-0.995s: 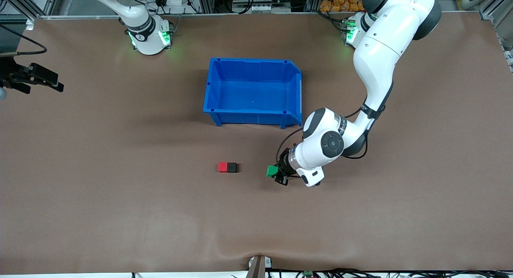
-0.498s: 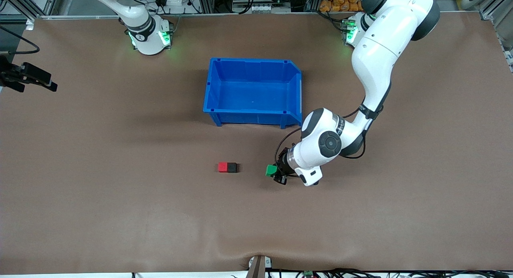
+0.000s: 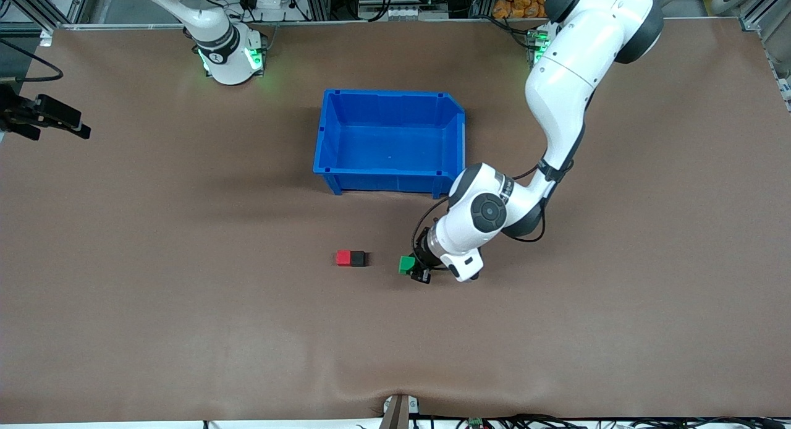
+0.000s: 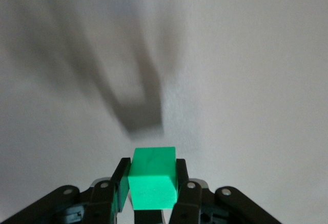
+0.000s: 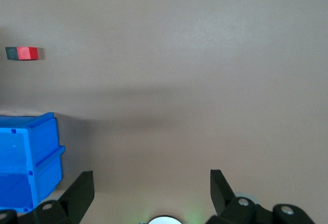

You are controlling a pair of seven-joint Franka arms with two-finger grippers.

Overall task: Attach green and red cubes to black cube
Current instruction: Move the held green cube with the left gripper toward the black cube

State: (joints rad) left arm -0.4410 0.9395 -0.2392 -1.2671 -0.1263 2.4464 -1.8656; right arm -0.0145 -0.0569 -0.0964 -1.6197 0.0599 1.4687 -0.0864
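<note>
The left gripper (image 3: 413,270), clamped on the small bright green cube (image 3: 406,265), has slid closer to the matte black cube (image 3: 358,258), which touches the red cube (image 3: 343,258) toward the right arm's end. Right gripper (image 3: 59,121) waits open at the table's edge.

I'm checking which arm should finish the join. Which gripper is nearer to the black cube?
Left. The left gripper, shut on the green cube, is just beside the black cube, toward the left arm's end. The right gripper waits open at the table's right-arm end.
</note>
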